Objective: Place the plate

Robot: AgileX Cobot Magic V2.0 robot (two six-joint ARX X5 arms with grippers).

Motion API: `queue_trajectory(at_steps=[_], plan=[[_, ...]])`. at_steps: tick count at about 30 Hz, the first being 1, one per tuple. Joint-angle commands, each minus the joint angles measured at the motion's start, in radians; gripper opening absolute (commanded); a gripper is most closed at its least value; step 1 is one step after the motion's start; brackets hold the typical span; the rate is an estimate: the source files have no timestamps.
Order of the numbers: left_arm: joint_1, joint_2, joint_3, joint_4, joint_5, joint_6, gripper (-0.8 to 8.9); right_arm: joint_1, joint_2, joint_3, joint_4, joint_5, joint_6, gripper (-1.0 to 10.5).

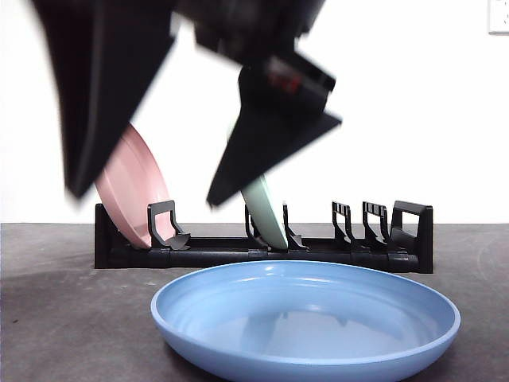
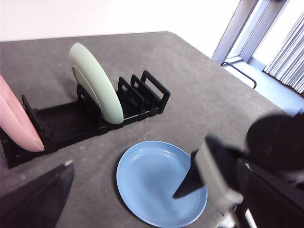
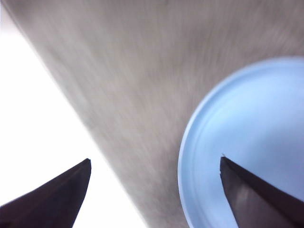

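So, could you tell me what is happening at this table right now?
The pink plate and green plate stand in the black rack. The blue plate lies flat on the table, unheld. The right end effector, open, hovers over its rim; the left end effector is also open.

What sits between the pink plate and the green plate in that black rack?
No plate: between the pink plate and the green plate there is only the rack with its black dividers, clearest in the left wrist view.
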Motion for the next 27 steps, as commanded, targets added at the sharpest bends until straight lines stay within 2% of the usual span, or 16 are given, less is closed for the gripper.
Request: queue_trajectory(at_steps=[1,8,15,20,27], plan=[[-0.004,0.022,0.018,0.012,-0.003,0.013,5.49,-0.032,-0.050,0.024,0.002,-0.069,0.023,4.3],[-0.004,0.076,0.018,0.012,-0.003,0.013,5.49,-0.207,-0.248,0.024,-0.015,-0.221,0.015,4.3],[-0.005,0.140,0.019,0.011,-0.003,0.013,5.49,-0.418,-0.447,0.024,-0.130,-0.322,-0.059,4.3],[-0.011,0.209,0.019,0.014,-0.028,-0.018,5.27,-0.560,-0.599,0.024,-0.222,-0.372,-0.090,4.3],[-0.043,0.397,0.045,0.011,-0.089,-0.078,5.30,-0.724,-0.792,0.024,-0.364,-0.375,-0.121,4.3]])
